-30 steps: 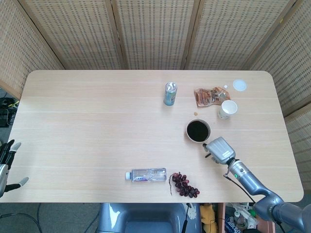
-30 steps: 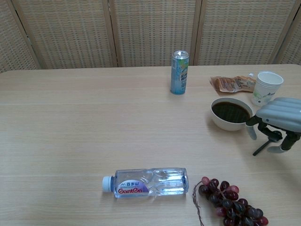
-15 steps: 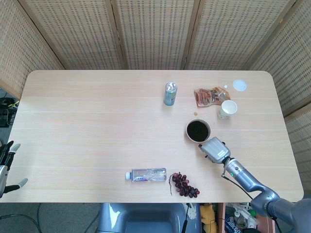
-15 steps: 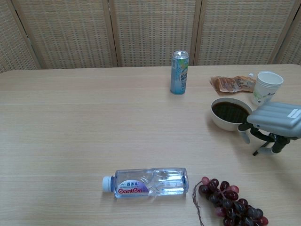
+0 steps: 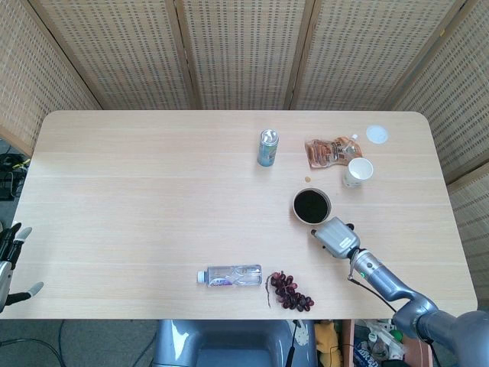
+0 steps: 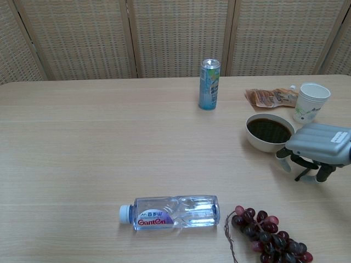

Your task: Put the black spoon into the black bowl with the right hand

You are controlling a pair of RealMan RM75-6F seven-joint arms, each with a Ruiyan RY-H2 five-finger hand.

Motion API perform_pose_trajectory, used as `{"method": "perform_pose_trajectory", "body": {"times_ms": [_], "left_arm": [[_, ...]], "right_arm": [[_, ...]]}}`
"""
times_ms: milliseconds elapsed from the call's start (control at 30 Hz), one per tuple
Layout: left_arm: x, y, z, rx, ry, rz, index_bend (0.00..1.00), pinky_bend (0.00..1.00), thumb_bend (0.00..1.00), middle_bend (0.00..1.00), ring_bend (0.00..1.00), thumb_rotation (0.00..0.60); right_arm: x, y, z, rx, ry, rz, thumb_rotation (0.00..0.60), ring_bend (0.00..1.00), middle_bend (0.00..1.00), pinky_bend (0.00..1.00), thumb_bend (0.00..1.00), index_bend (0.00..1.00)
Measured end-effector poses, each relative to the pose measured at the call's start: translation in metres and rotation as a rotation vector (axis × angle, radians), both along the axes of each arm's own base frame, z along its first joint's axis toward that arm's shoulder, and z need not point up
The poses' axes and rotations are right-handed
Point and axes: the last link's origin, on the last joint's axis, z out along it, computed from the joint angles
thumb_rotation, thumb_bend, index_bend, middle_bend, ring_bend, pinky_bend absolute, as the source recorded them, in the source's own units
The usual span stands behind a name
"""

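Head view: right hand (image 5: 334, 236) sits just near-right of the bowl (image 5: 312, 206); left hand (image 5: 11, 252) open at the far left edge. Chest view: right hand's fingers curl down around the spoon (image 6: 302, 174) on the table (image 6: 109, 153), grip uncertain

Support: light wooden table (image 5: 153, 183), rounded corners. Landmark: black-lined bowl with pale outside (image 5: 312, 206). Tall blue-green drink can (image 5: 267, 147) stands behind-left of bowl. Crumpled orange snack pouch (image 5: 328, 151) behind it; white paper cup (image 5: 357, 172) behind-right; white round lid (image 5: 377, 134) further back. Clear plastic water bottle (image 5: 229, 275) lies front-left; dark red grape bunch (image 5: 290, 290) in front.
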Motion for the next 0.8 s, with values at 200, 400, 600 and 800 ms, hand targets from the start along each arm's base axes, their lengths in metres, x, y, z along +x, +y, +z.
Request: {"method": "perform_pose_trajectory", "body": {"times_ms": [200, 400, 600, 800], "left_arm": [[0.001, 0.0, 0.0, 0.0, -0.001, -0.002, 0.0, 0.0, 0.04, 0.0, 0.0, 0.6], [0.001, 0.001, -0.001, -0.001, -0.001, -0.003, 0.0, 0.0, 0.04, 0.0, 0.0, 0.6], [0.001, 0.001, -0.001, -0.005, -0.002, -0.004, 0.0, 0.0, 0.03, 0.0, 0.0, 0.6], [0.002, 0.0, 0.0, -0.002, -0.004, -0.006, 0.0, 0.0, 0.04, 0.0, 0.0, 0.6]], "right_arm": [[-0.003, -0.001, 0.001, 0.0, 0.011, -0.006, 0.6, 0.92, 0.88, 1.0, 0.47, 0.51], [-0.006, -0.001, 0.003, -0.004, 0.017, -0.011, 0.6, 0.92, 0.88, 1.0, 0.47, 0.53], [-0.011, 0.003, 0.003, -0.001, 0.018, -0.02, 0.6, 0.92, 0.88, 1.0, 0.47, 0.53], [-0.012, 0.007, 0.001, 0.006, 0.016, -0.024, 0.6, 0.92, 0.88, 1.0, 0.47, 0.53]]}}
